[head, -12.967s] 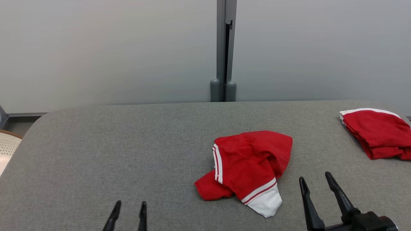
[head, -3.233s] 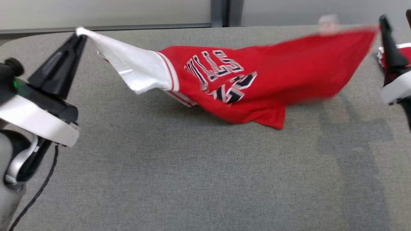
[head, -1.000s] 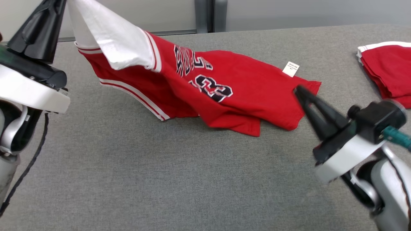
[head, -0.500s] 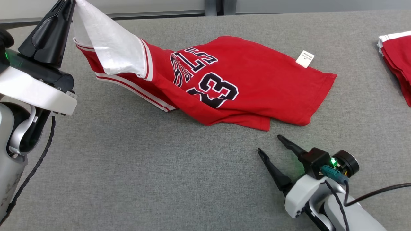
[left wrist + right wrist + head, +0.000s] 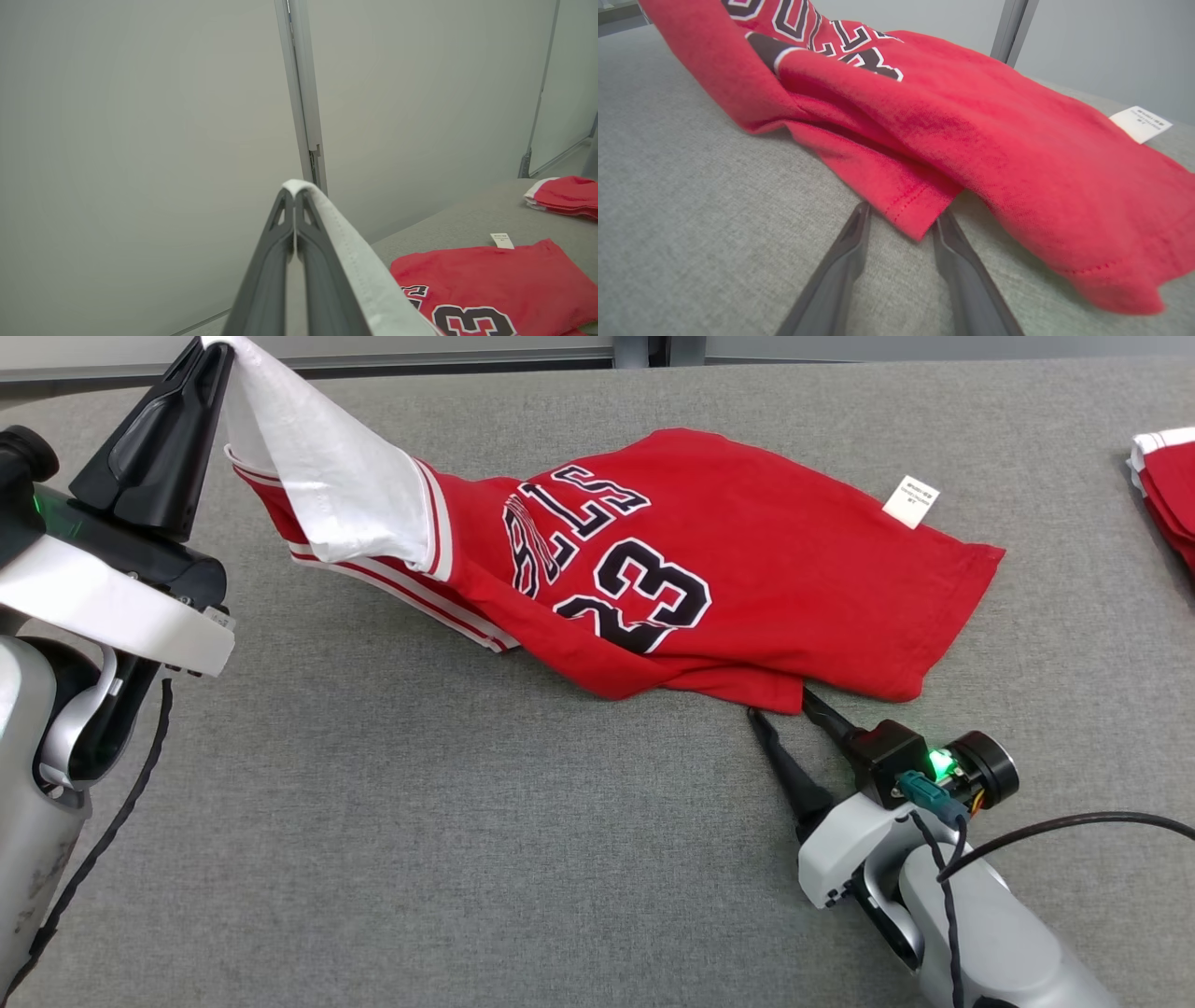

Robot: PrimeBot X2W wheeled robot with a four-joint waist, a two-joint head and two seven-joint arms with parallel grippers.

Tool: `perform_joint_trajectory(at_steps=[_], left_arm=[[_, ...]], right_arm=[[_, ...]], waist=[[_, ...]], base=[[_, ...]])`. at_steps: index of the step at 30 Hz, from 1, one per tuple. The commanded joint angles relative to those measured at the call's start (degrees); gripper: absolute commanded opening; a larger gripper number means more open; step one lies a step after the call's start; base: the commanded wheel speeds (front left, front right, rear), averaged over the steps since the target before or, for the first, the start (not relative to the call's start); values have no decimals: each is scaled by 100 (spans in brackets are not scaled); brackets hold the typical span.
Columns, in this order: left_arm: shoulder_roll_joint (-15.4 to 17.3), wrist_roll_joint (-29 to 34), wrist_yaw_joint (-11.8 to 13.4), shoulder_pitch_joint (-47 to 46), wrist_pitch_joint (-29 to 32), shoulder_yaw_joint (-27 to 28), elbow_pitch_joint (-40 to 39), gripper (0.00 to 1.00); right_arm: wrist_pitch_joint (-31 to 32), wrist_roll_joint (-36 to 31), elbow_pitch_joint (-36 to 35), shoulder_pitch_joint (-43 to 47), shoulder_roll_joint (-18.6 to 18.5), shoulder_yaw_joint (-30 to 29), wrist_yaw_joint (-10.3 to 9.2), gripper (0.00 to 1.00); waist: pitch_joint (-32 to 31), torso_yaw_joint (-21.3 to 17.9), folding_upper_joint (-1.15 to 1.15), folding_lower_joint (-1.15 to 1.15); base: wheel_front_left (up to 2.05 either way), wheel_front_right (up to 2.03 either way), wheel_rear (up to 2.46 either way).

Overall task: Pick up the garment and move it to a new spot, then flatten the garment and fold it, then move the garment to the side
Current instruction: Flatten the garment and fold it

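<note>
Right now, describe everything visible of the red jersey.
The red jersey is knit-looking cloth with a white sleeve, striped trim, black-and-white lettering, the number 23 and a white tag. It lies rumpled on the grey table, its sleeve lifted in the shut jaws of the left gripper. The open jaws of the right gripper straddle a hem corner.

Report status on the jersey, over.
Left gripper shut on jersey sleeve, raised. Right gripper open, astride its near hem. Rest lies rumpled on table. Nothing blocking.
</note>
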Motion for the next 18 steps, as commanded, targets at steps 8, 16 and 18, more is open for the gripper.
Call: perform_joint_trajectory(at_steps=[8,16,18], left_arm=[[18,-51,-12,-41,-82,-8,59,0],[42,-79,27,61,-127,-15,123,0],[42,-90,34,71,-132,-12,125,0]], right_arm=[[-41,-275,-105,-87,82,-35,-6,0],[-43,-518,-724,139,-27,-243,-6,0],[-43,-542,-772,165,-36,-262,-6,0]], waist=[[1,24,0,0],[-76,-40,0,0],[-85,-48,0,0]], base=[[0,0,0],[0,0,0],[0,0,0]])
